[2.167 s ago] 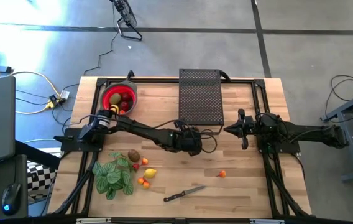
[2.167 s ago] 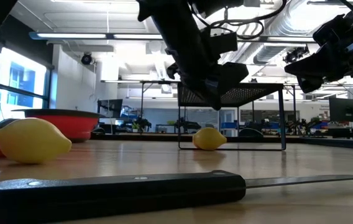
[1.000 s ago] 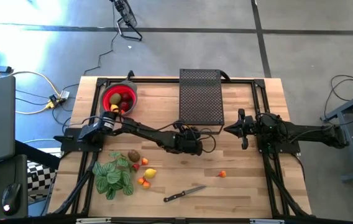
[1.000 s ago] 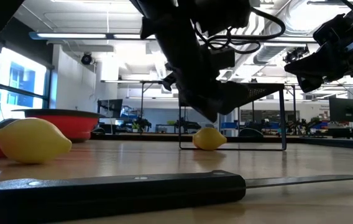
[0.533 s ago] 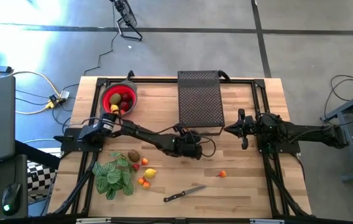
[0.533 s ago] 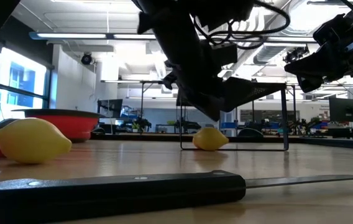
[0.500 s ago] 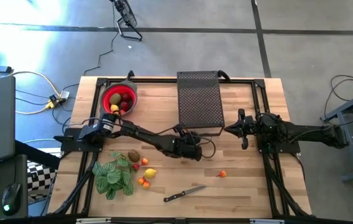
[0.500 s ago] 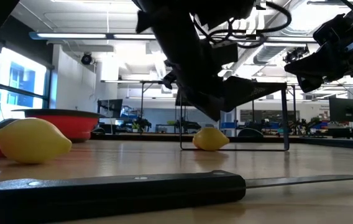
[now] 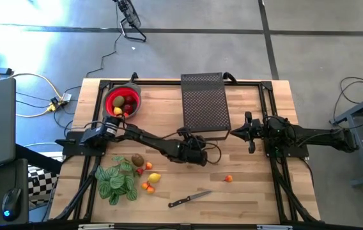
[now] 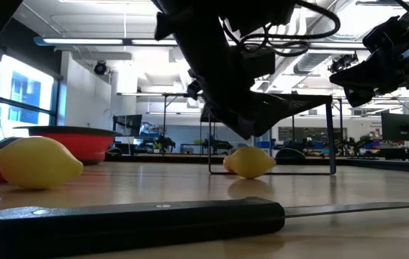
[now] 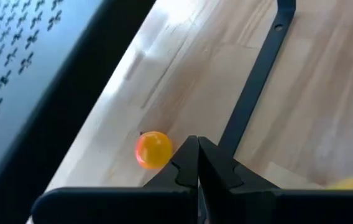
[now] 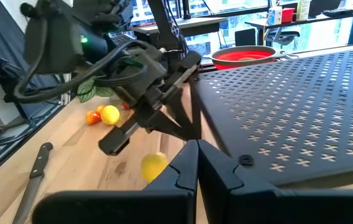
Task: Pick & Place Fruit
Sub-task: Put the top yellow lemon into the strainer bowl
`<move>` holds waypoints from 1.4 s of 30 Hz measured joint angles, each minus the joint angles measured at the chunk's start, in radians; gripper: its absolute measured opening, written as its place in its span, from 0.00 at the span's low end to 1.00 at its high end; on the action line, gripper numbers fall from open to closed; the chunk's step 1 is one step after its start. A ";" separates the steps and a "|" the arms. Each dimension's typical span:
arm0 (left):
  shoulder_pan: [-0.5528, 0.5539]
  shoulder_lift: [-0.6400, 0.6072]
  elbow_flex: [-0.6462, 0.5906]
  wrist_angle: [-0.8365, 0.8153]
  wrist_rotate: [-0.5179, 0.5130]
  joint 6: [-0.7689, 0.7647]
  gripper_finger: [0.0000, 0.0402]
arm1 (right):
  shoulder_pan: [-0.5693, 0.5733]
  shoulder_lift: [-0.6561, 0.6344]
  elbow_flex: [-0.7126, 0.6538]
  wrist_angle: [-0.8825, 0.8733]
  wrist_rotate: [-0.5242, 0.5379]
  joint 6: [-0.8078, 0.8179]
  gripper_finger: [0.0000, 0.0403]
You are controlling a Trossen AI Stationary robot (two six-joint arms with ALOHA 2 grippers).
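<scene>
Left gripper [image 9: 202, 155] pinched shut and empty, hovering just above a lemon [image 10: 251, 161].
The lemon looks firm, smooth and apt to roll; grasp across its middle.

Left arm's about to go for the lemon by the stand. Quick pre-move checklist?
1. Left gripper open for a grasp: not ok. Its fingers are shut on nothing.
2. Lemon located: ok. It lies on the table at the stand's edge, below the left gripper.
3. Clearance from the stand: cannot tell. The gripper sits close to its edge and leg.
4. Right gripper out of the way: ok. It is shut, to the right of the stand.
5. Bowl has room: ok. It holds a few pieces with space left.
6. Small orange fruit near the gripper: ok, apart from it.
</scene>
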 joint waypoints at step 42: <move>-0.133 -0.074 0.165 0.013 0.472 0.154 0.00 | 0.000 0.000 0.000 0.000 0.000 -0.003 0.00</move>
